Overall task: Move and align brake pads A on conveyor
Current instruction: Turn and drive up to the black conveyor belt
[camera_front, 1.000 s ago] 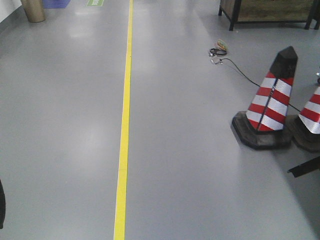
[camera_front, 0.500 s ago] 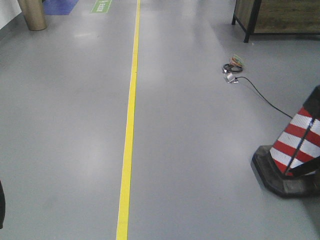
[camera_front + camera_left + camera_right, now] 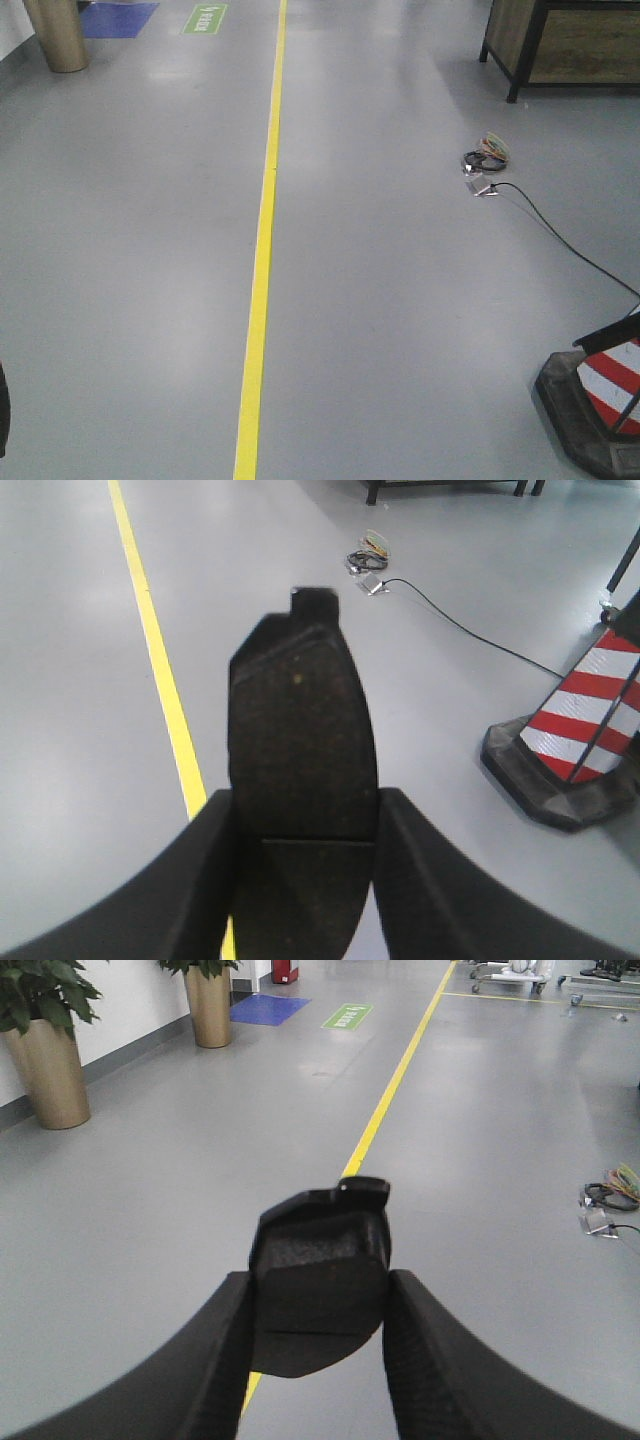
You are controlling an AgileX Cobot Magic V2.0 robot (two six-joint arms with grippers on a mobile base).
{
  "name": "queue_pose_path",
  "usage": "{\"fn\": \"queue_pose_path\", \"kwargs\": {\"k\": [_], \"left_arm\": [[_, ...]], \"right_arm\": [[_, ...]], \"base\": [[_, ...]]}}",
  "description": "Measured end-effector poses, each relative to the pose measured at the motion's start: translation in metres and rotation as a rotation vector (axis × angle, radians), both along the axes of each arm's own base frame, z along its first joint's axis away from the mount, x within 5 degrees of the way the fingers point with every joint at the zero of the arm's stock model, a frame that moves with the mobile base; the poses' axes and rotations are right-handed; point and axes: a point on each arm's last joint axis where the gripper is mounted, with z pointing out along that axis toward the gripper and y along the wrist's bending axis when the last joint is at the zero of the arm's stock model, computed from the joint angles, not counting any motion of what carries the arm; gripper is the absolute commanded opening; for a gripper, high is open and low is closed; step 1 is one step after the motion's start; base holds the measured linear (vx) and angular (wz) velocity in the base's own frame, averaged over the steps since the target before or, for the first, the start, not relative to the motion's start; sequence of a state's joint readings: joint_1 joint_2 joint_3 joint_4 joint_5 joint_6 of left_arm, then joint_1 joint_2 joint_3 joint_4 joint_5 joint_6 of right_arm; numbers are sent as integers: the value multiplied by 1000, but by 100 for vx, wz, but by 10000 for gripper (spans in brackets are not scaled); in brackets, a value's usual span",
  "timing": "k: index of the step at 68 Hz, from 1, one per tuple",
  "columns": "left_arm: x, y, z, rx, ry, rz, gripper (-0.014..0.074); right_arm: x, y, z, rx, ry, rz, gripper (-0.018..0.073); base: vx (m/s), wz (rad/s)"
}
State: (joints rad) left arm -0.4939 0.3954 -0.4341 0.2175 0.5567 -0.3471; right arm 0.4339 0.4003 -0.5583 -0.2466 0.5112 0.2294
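We hold one brake pad clamped between our left gripper fingers and another pad clamped in our right gripper, both above grey floor near the yellow line and a striped cone

Open grey floor ahead; traffic cone and cable obstruct the right.

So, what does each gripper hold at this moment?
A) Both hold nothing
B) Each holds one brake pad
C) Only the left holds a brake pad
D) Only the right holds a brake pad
B: the left gripper clamps a brake pad, and the right gripper clamps another brake pad.
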Motion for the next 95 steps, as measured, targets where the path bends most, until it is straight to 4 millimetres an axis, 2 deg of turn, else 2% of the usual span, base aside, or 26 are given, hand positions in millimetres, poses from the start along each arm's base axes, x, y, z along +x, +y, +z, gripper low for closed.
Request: {"fn": "queue_pose_path", "kwargs": {"k": [25, 95], "left_arm": [[0, 0, 0, 1, 1, 0, -6], [0, 0, 0, 1, 1, 0, -6]], "right_arm": [[0, 0, 0, -1, 2, 0, -4], [0, 0, 0, -1, 2, 0, -4]], "base": [[34, -47], [21, -95]]}}
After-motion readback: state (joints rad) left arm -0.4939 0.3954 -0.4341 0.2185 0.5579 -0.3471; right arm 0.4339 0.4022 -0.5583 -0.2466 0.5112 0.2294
